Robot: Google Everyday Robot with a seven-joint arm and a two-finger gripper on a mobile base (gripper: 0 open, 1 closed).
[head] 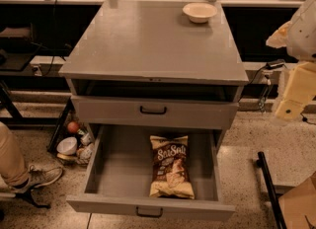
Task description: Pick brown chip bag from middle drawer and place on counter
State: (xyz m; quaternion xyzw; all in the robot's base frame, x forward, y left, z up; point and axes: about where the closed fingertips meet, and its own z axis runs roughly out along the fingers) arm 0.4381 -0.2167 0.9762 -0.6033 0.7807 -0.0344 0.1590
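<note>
Bag: the brown chip bag (pixel 171 166) lies flat on the floor of the middle drawer (pixel 118 173), right of the drawer's centre, long axis running front to back, near the drawer's right wall but not touching it.
Drawer: pulled out, with its black handle on the front wall.
Gripper: the gripper (pixel 292 97) hangs above and to the right of the drawer, well apart from it and holding nothing; it is spread fully open.
Counter: the counter (pixel 148 40) sits above and behind the drawer, with a bowl (pixel 199 12) near its far right corner.
Risk, reach: the bag's far end lies close to the closed upper drawer (pixel 153 110) just above the drawer's back, so a descent aimed too far back would probably strike that front.
Risk, grasp: the bag lies flat and looks crinkly, so a shallow pinch may catch only loose film and slip.
Risk, lift: the bag could snag on the counter's overhanging edge as it comes up.
Risk, placing: setting it down far back and to the right could knock the bowl.
Risk, surroundings: a shoe (pixel 42 176) rests on the floor left of the drawer, so someone is close by.
Writing: "Sea Salt" in white on the bag; the smaller print is unreadable.
</note>
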